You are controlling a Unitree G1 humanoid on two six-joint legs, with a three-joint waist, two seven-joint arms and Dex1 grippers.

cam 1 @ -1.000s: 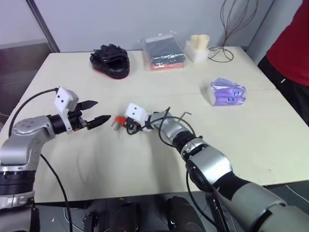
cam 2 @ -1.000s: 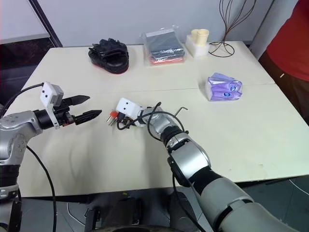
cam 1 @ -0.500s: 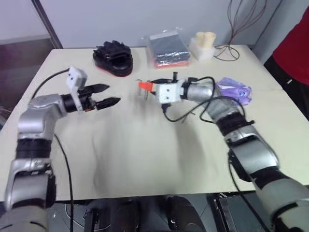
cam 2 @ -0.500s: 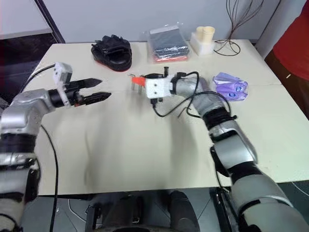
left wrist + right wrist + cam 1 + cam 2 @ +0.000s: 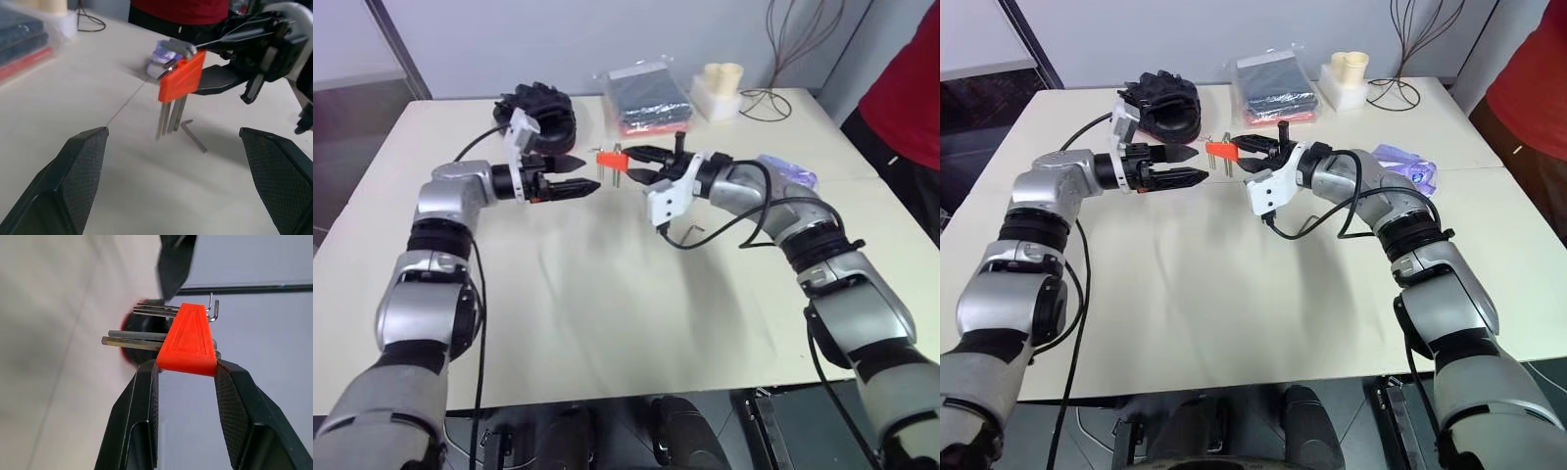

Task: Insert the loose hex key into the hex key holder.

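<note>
The right gripper (image 5: pixel 1252 157) is clamped on the hex key holder (image 5: pixel 1221 150), a small wedge-shaped block of smooth orange-red plastic, and holds it in the air above the middle of the worktop (image 5: pixel 1234 304), toward the far edge. In the right wrist view the holder (image 5: pixel 188 340) sits pinched between the two black fingers (image 5: pixel 142 396), whose inner pads have a fine cross-hatched texture. Several slim grey metal keys stick out of the block; in the head views they hang downward from it.

The left gripper (image 5: pixel 1193 164) hovers just beside the holder, level with it, tips pointing at it, jaws spread wide and empty. Its tapered black fingertips (image 5: pixel 78 171) show the same knurled surface in the left wrist view.

The loose hex key (image 5: pixel 692 228), a thin L-shaped grey metal rod, lies flat on the matt cream worktop near its middle, under the right arm's forearm and well apart from both grippers. It also shows in the left wrist view (image 5: pixel 193 134), lying below the hanging keys.

Along the far edge sit a lumpy black padded item (image 5: pixel 1165 98), a clear plastic packet of dark folded cloth (image 5: pixel 1275 90), a pale yellow holder (image 5: pixel 1347 78) and a thin wire stand (image 5: pixel 1405 59). A crinkly purple tissue packet (image 5: pixel 1410 166) lies near the right edge, where a person in a red top (image 5: pixel 1533 88) stands.
</note>
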